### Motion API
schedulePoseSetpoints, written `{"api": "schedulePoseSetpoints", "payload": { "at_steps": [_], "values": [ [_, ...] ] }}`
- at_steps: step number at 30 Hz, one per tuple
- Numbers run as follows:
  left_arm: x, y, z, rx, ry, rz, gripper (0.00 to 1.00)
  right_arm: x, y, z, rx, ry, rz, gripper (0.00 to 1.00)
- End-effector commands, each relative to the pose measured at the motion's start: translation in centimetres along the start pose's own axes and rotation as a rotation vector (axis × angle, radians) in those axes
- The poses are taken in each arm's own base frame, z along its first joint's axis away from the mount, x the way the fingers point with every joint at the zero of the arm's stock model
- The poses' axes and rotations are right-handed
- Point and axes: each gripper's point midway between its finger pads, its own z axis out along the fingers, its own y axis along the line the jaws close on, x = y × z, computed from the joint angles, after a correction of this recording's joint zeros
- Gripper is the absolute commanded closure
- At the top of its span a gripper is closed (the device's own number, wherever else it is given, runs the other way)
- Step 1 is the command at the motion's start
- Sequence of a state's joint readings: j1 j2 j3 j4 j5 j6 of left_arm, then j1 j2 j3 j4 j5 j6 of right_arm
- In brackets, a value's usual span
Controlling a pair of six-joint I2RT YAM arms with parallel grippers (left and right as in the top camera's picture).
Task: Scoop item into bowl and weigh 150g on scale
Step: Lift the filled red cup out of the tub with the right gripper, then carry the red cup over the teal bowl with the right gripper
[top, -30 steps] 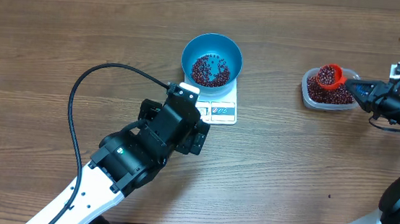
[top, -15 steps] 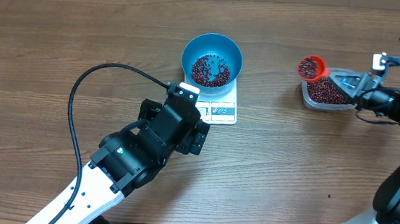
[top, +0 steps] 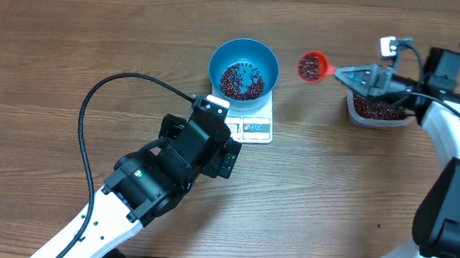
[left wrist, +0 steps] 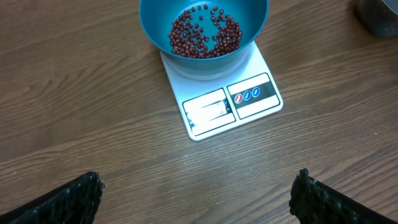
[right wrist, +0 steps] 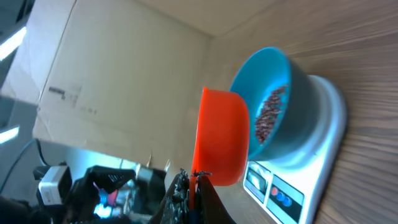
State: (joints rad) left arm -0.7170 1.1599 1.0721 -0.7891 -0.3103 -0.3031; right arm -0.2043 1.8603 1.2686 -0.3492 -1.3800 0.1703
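The blue bowl [top: 244, 67] stands on the white scale [top: 255, 129], with a layer of dark red beans [top: 242, 82] in it. My right gripper [top: 360, 76] is shut on the handle of an orange scoop [top: 311, 66] full of beans. The scoop hangs in the air between the bowl and the clear tub [top: 375, 110]. In the right wrist view the scoop [right wrist: 221, 143] sits just short of the bowl [right wrist: 273, 106]. My left gripper [left wrist: 198, 190] is open and empty over bare wood, just in front of the scale [left wrist: 224, 102].
The clear tub holds more beans at the right, under my right arm. A black cable [top: 88, 125] loops over the table left of my left arm. A cardboard wall [right wrist: 124, 74] stands beyond the table.
My right gripper has carried the loaded scoop leftward, from over the tub to a spot near the bowl's right rim. The left arm has not moved.
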Motion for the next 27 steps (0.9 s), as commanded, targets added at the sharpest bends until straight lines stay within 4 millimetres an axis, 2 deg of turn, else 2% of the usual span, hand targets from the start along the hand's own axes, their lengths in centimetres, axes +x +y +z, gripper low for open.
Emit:
{"api": "schedulePoseSetpoints", "payload": {
  "at_steps": [1, 8, 13, 15, 21, 27],
  "values": [
    [0.2, 0.4, 0.3, -0.013, 0.008, 0.004, 0.01, 0.7, 0.7, 2.5, -0.018, 0.049, 0.036, 0.96],
    [0.2, 0.4, 0.3, -0.013, 0.008, 0.004, 0.01, 1.3, 1.7, 7.0, -0.005, 0.097, -0.054, 0.96],
    [0.2, 0.4, 0.3, -0.013, 0.008, 0.004, 0.01, 1.4, 2.7, 8.7, -0.027, 0.111, -0.136, 0.96],
    [0.2, 0.4, 0.3, -0.013, 0.008, 0.004, 0.01, 1.2, 2.6, 9.1, -0.008, 0.101, -0.16, 0.96],
    [0.2, 0.4, 0.3, -0.013, 0.008, 0.004, 0.0, 0.2, 0.5, 10.3, 0.145, 0.038, -0.201, 0.96],
    [0.2, 0.4, 0.3, -0.013, 0.008, 0.004, 0.01, 0.5, 0.3, 11.3, 0.174, 0.048, -0.306, 0.96]
  ]
}}
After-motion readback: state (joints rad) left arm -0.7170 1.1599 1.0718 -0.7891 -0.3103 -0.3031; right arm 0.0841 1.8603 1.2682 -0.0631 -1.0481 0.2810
